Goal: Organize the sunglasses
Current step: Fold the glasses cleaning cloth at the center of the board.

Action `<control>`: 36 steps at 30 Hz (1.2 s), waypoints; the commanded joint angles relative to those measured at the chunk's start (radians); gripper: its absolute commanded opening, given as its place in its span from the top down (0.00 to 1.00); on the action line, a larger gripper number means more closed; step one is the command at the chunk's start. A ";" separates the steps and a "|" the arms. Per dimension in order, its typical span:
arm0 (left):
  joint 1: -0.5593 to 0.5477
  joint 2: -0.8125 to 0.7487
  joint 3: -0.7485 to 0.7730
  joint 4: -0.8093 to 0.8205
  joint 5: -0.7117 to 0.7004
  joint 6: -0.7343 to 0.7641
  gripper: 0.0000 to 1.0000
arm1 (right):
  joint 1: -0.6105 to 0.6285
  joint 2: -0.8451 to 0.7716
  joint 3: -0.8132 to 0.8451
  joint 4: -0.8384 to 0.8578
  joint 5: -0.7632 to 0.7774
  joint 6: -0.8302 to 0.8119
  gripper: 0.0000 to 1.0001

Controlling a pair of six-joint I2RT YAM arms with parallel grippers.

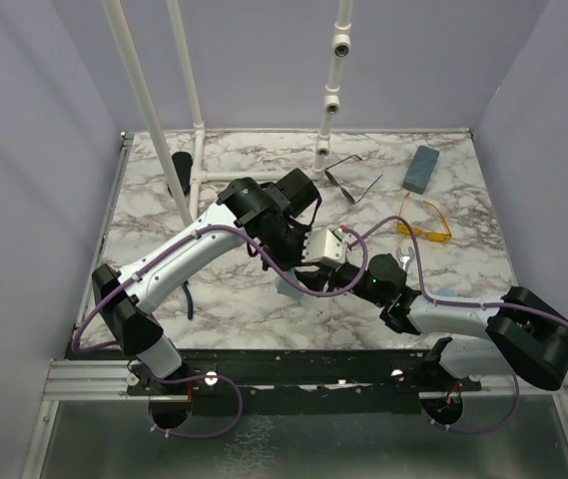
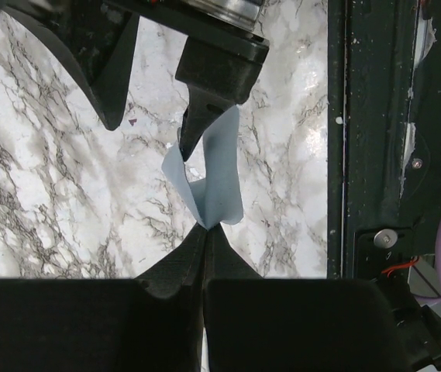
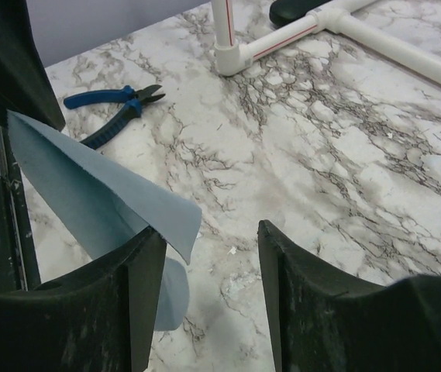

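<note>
The left tool (image 2: 204, 230) is pressed shut, pinching the lower fold of a pale blue cloth (image 2: 216, 178) well above the table (image 2: 49, 194). The right tool (image 3: 212, 248) is spread, with the cloth's other end lying against one of its fingers. The sunglasses, a wire pair (image 1: 356, 185) and a yellow pair (image 1: 428, 232), lie far off on the table. It is probably best for the right tool to close fully on the cloth before the left tool lets go.

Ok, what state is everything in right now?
left gripper: shut on blue cloth
right gripper: open, cloth against one finger
wire-frame sunglasses: lying loose, temples look open
yellow sunglasses: lying loose, temples look open
blue-grey case: closed
</note>
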 commanded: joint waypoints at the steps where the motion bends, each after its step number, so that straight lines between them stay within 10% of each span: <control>1: -0.008 -0.004 0.030 -0.022 0.029 0.020 1.00 | 0.006 0.031 0.013 0.072 -0.020 -0.005 0.48; 16: -0.007 -0.009 0.024 -0.025 0.022 0.027 1.00 | 0.007 0.097 0.010 0.136 -0.079 0.006 0.62; 23: -0.006 -0.012 0.009 -0.024 0.010 0.021 1.00 | 0.007 0.056 -0.003 0.123 -0.051 0.007 0.99; 36: -0.003 -0.039 -0.169 0.171 -0.293 -0.069 1.00 | 0.007 -0.034 0.153 -0.394 0.042 0.007 1.00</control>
